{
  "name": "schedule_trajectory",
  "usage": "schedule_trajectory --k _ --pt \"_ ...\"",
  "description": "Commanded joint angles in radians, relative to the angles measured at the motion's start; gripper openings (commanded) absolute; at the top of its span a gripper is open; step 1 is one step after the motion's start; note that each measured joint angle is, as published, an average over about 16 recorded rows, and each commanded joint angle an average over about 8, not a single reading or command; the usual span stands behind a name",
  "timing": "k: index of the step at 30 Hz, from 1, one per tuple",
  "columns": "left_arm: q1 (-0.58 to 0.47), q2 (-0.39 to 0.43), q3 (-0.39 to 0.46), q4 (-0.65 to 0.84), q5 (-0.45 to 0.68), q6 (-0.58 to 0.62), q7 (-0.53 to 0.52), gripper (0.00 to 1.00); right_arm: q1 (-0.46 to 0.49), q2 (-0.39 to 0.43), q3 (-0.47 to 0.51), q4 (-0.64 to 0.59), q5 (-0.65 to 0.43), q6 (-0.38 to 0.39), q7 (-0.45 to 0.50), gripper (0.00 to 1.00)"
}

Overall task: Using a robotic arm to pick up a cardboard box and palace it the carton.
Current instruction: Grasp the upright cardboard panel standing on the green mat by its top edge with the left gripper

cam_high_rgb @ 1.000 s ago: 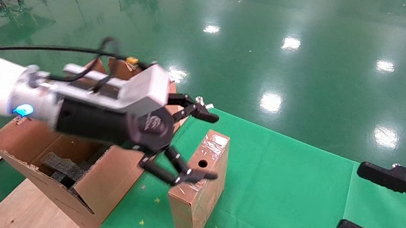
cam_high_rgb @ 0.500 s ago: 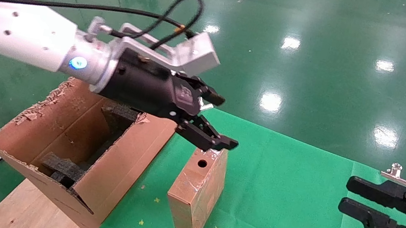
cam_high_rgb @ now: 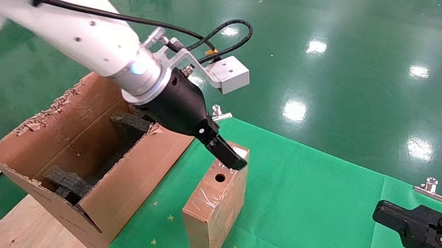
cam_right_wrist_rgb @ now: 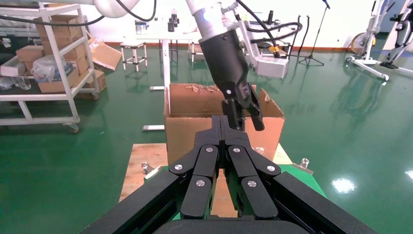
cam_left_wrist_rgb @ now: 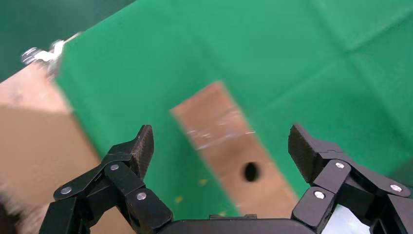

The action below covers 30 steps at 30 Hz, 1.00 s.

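Writing: no brand, label or printed word can be read on any item.
Left gripper (cam_high_rgb: 232, 161): it is on the white robotic arm (cam_high_rgb: 62, 21) and hangs just over the far top end of the cardboard box (cam_high_rgb: 214, 204); its fingers (cam_left_wrist_rgb: 139, 148) are spread wide, with the box seen between them from the wrist camera, not touching it.
Right gripper (cam_right_wrist_rgb: 222, 127): at the right side over the cloth, well apart from the box, its fingers pressed together with nothing between them.
Cardboard box: it stands on the green cloth (cam_high_rgb: 314, 213), just beside the carton (cam_high_rgb: 75, 153), wrapped in shiny tape, with one round hole (cam_high_rgb: 219, 178) in its upper narrow face.
Carton: open at the top, its rims torn and ragged, black foam blocks (cam_high_rgb: 69, 183) inside; it sits at the left edge of the cloth, partly on a wooden board (cam_high_rgb: 34, 229).
Free room: the cloth to the right of the box is bare up to the right gripper; on the left side the carton wall is close.
Surface: green cloth with fold lines and small yellow specks, held by metal clips (cam_high_rgb: 431, 188) at its far edge.
Room: glossy green floor (cam_high_rgb: 352, 51) with lamp reflections; the right wrist view shows shelves with boxes (cam_right_wrist_rgb: 46, 63) and a white table.
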Motion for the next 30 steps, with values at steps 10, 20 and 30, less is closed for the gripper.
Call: schedule_trajectory --k 10,20,30 --pt "-0.032 0.04 0.146 0.001 -0.018 -0.009 -0.205 1.0 0.0 0.0 0.0 0.0 0.0 0.0 0.0 0.0" --pt "-0.022 0.047 0.215 -0.001 -0.016 -0.033 -0.219 1.0 0.0 0.0 0.0 0.0 0.0 0.0 0.0 0.2" --pt "-0.022 0.049 0.227 -0.001 -0.012 -0.039 -0.213 0.17 0.0 0.0 0.0 0.0 0.0 0.0 0.0 1.0"
